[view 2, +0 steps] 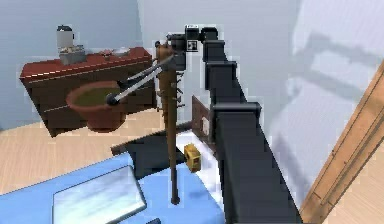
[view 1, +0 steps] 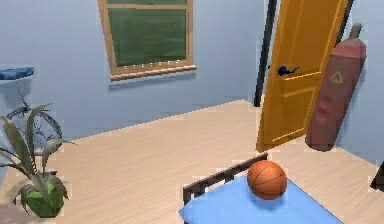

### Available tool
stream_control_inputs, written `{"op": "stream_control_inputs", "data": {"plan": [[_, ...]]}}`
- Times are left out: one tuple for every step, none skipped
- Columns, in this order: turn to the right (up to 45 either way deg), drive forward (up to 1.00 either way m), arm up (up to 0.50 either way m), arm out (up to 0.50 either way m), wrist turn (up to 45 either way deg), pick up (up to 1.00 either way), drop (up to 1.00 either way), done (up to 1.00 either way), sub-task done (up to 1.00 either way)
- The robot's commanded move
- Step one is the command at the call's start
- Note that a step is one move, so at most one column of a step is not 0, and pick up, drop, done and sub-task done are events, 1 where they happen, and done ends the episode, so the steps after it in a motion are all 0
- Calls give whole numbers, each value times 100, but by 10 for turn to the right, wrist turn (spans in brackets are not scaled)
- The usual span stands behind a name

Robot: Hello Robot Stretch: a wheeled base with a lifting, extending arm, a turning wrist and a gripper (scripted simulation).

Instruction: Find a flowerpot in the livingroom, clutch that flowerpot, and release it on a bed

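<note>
A reddish-brown flowerpot [view 2: 93, 106] with a dark inside hangs at the far end of my gripper [view 2: 117, 97], clear of the floor and the bed, so the gripper holds it. The dark arm [view 2: 235, 120] rises from the arm side view's bottom edge. Below and in front of the pot lies the blue bed [view 2: 150, 170]. In the forward view a corner of the blue bed [view 1: 255, 210] with its dark frame shows at the bottom.
A dark red dresser [view 2: 60, 75] carrying a grey object [view 2: 68, 45] stands behind the pot. A thin brown post [view 2: 172, 120] rises beside the arm. A grey slab [view 2: 95, 195] and a small yellow thing [view 2: 190, 152] lie on the bed. The forward view shows a basketball [view 1: 267, 179], punching bag [view 1: 335, 90], orange door [view 1: 300, 70] and houseplant [view 1: 35, 165].
</note>
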Motion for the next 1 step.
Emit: {"op": "stream_control_inputs", "data": {"plan": [[0,0,-40,0,0,0,0,0,0]]}}
